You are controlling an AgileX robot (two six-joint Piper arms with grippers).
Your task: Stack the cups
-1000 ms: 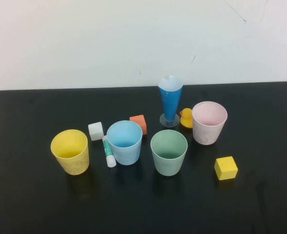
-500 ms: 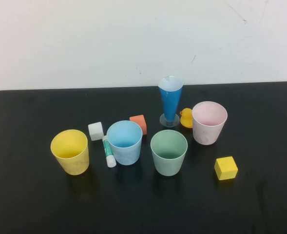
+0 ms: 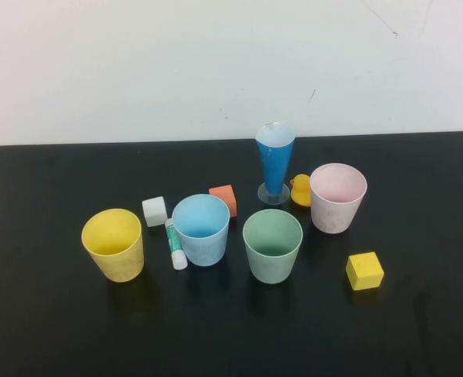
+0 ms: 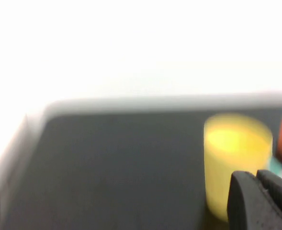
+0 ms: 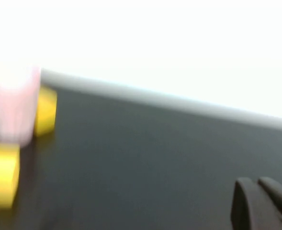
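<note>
Black table (image 3: 50, 330) under a white wall carries four upright cups mid-table: yellow (image 3: 114, 244), blue (image 3: 201, 228), green (image 3: 273, 245), pink (image 3: 338, 197). They look light, stiff and slick; best pinched at the rim. Left gripper (image 4: 263, 201) and right gripper (image 5: 263, 203) sit closed near the front edge, empty.

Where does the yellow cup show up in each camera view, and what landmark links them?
High view: yellow cup stands upright at the left end of the cup row.
Left wrist view: it sits right of centre, just beyond the shut left gripper.
Right wrist view: not in it; just the pink cup and yellow things at the left, and the shut right gripper low in the corner.
Shared landmark: the black table.
</note>
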